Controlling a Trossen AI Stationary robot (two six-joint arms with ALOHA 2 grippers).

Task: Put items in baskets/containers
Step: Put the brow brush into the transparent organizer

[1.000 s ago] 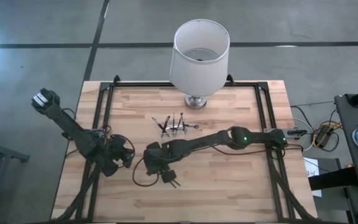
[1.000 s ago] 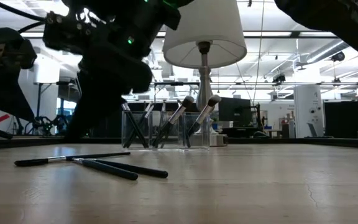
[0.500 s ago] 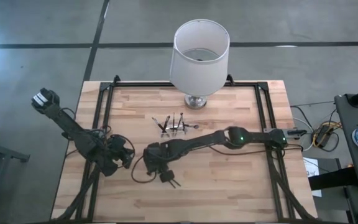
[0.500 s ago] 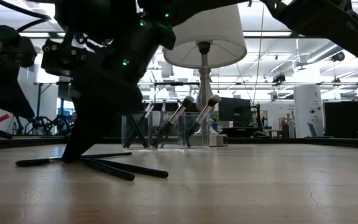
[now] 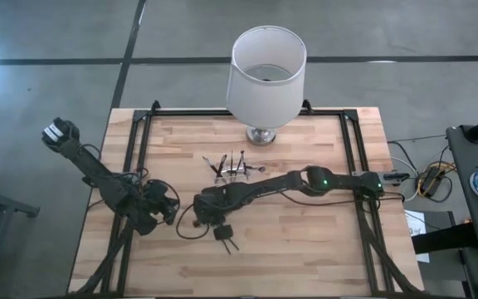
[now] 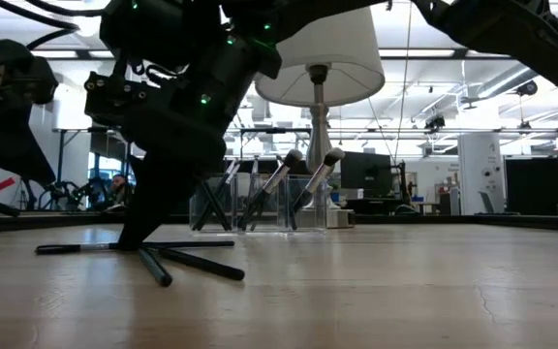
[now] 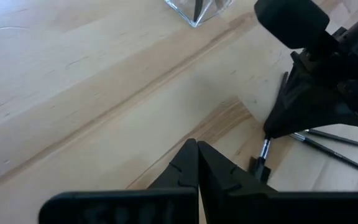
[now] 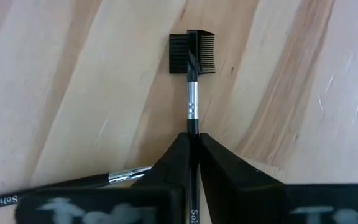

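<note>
Right pincer [image 8: 192, 144] clamped on comb-tipped brush [image 8: 191, 74] lying on worktop [image 5: 305, 241], near 6 o'clock; left pincer [image 7: 197, 163] clenched, empty.

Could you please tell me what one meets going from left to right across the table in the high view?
Left end effector waiting at the table's left → right end effector down on the comb brush, by the loose brushes → clear holder with brushes standing in it → lamp at the far edge.

- Bare wood lies open across the table's [image 5: 322, 232] right half.
- Lamp [image 5: 265, 75] and clear holder [image 5: 232, 169] crowd the far middle.
- Loose brushes [image 5: 229, 241] litter the near centre.
</note>
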